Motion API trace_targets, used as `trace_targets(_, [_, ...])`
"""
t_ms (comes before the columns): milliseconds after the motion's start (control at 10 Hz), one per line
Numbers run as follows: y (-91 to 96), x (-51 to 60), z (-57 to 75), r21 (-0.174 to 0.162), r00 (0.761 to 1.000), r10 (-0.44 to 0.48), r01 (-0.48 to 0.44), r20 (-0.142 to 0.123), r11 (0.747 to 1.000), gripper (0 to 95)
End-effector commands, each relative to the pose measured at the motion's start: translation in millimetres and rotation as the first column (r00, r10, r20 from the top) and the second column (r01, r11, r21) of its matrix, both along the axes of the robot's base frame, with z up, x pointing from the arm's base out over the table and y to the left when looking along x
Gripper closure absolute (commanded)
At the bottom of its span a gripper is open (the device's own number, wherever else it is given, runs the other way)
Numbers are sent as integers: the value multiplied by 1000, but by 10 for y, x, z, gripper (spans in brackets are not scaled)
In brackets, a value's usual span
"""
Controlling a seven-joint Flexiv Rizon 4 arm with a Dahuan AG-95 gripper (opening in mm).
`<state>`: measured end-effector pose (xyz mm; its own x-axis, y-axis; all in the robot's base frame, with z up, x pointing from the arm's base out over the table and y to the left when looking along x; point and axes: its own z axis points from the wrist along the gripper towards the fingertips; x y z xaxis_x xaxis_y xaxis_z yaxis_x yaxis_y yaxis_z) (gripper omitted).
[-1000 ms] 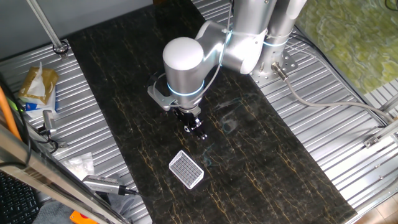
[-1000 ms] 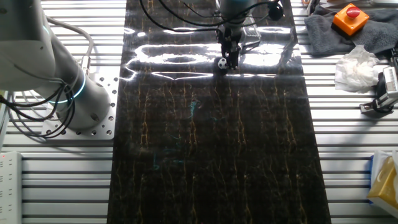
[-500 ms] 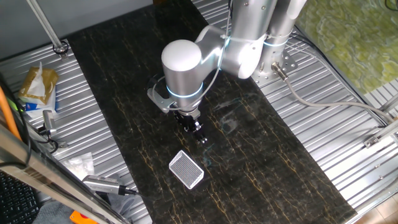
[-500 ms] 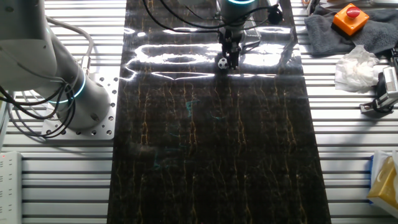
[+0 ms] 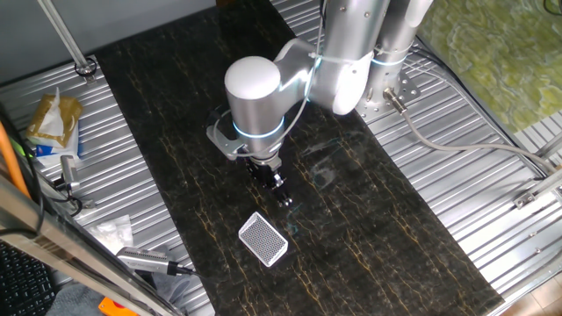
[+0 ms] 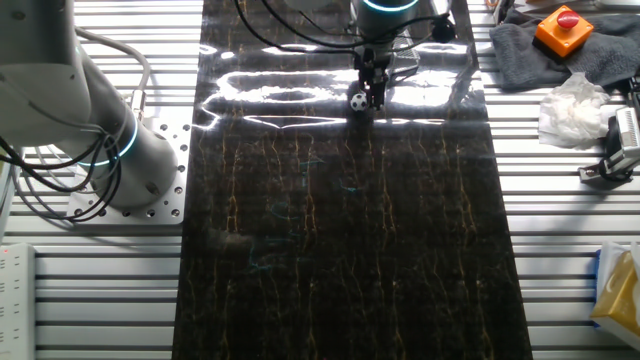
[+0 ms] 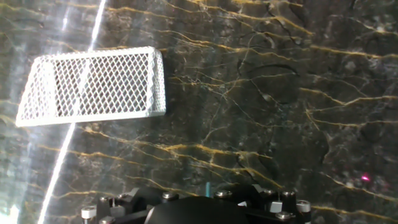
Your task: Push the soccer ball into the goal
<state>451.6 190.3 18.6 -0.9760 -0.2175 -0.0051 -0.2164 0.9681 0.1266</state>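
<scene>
ball nudged a little along the dark surface [image 5: 369, 228]

we see our fingers [image 6: 374, 95] low on the surface with the one soccer ball [image 6: 357, 100] touching their side; it has crept slightly toward the far edge since a second ago, so the push seems under way. whether the fingers are apart or together we cannot tell. beyond, one goal [image 5: 262, 239] lies near but apart from the fingers; in the hand view the goal [image 7: 93, 84] sits upper left, the ball hidden. one ball, one goal.
</scene>
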Motion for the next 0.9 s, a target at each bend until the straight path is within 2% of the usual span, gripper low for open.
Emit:
trace_targets(100, [72, 2, 3, -1, 1000, -9, 9, -2, 1000, 0])
trace_targets(400, [81, 4, 9, 1, 1000, -12, 12, -2, 1000, 0])
trace_targets(500, [79, 3, 12, -10, 1000, -6, 6, -1, 1000, 0])
trace_targets(600, [63, -17, 33, -28, 1000, 3, -3, -3, 1000, 190])
trace_targets(900, [-39, -132, 121, -41, 1000, 7, -8, -4, 999, 190])
